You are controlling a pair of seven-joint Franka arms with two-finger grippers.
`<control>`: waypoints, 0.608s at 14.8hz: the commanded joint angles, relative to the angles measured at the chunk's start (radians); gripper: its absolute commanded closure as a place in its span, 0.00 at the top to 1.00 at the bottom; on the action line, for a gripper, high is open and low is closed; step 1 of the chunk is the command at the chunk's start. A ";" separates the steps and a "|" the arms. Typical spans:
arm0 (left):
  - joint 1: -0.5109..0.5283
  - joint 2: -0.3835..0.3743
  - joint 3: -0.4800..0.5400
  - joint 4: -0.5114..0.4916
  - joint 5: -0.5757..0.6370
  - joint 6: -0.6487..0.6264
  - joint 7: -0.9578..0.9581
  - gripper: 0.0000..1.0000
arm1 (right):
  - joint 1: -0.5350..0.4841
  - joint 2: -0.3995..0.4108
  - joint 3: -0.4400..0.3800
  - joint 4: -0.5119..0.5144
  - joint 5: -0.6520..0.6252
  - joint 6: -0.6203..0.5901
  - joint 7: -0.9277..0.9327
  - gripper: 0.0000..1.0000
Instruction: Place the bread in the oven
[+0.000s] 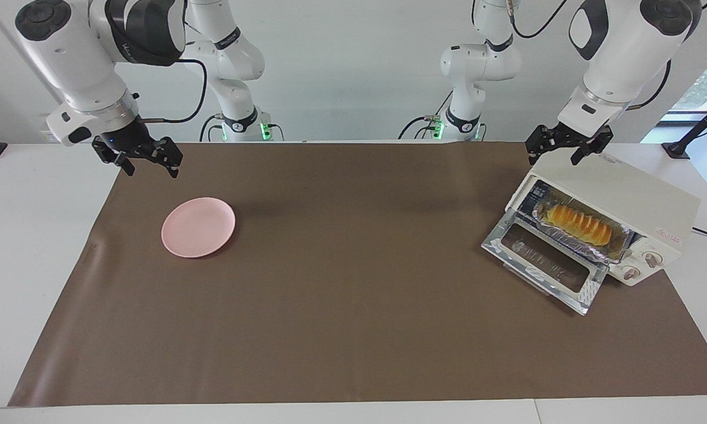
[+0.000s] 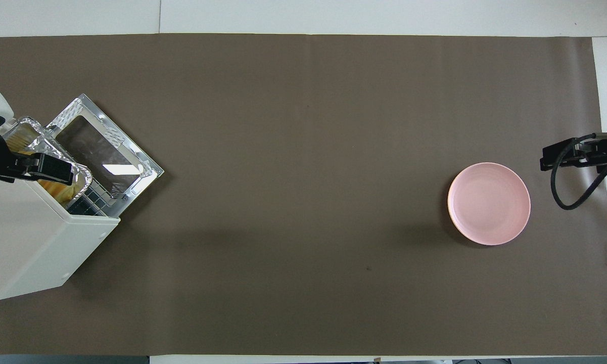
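We read this as the tail end of the job: the bread point(image 1: 581, 225) already sits on the foil tray point(image 1: 588, 244) inside the oven point(image 1: 624, 203), at the left arm's end of the worktop point(image 1: 341, 306). The oven's glass door point(image 1: 544, 265) hangs fully down, so what's left, in our judgement, is shutting it. The tray looks to stick out a little past the oven mouth; we can't tell if it would foul the door. Left tool point(image 1: 570, 145) hovers over the oven's top edge nearest the robots, fingers apart, holding nothing. Right tool point(image 1: 138, 158) waits over the mat's edge at the right arm's end, near the pink plate point(image 1: 198, 227), also spread and empty. Next move calls for the left tool to come down around in front of the oven, get under the door's free edge and swing it up. If needed, nudge the tray in first. Risk: the oven is light and angled, so a hard push could slide it.
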 commanded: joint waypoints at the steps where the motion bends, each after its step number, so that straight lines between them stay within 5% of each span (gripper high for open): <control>1: 0.025 0.001 -0.019 0.008 -0.014 0.008 0.017 1.00 | -0.013 -0.001 0.010 0.007 0.015 -0.018 0.004 1.00; 9: 0.025 0.008 -0.018 0.014 -0.019 0.021 0.020 1.00 | -0.013 -0.001 0.010 0.007 0.015 -0.018 0.004 1.00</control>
